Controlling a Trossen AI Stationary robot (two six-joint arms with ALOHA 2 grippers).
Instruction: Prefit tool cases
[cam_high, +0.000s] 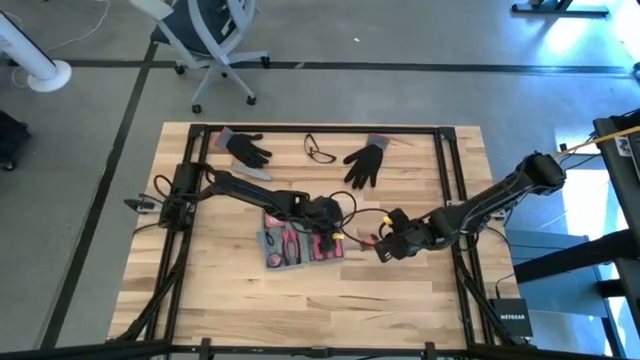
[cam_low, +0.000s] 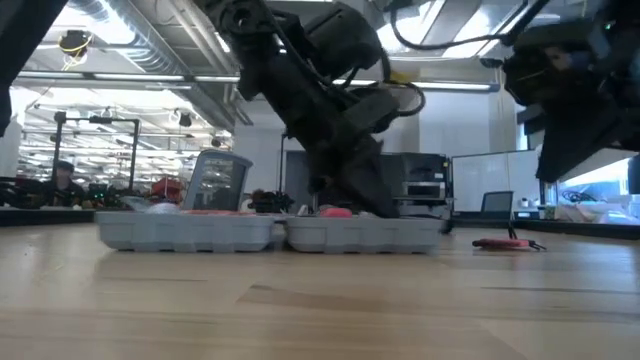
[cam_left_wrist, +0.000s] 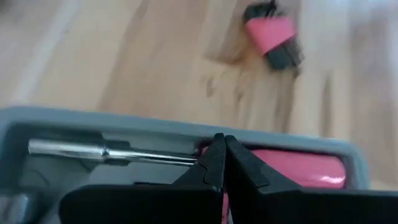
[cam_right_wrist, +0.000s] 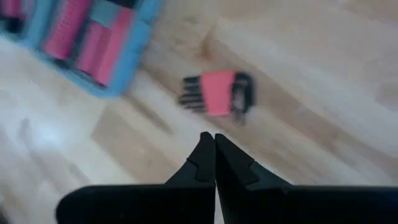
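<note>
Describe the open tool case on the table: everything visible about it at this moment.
The tool case is grey-blue moulded plastic, lying opened flat in two halves near the middle of the wooden table. Its recesses hold pink-handled tools; one holds a long metal shaft. The shut left gripper is down inside it, against a pink handle. A pink hex key set lies on the table just outside it, apart.

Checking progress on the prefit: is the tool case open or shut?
Open: the tool case lies spread flat, pink-handled tools showing in its recesses beside the left claw.
</note>
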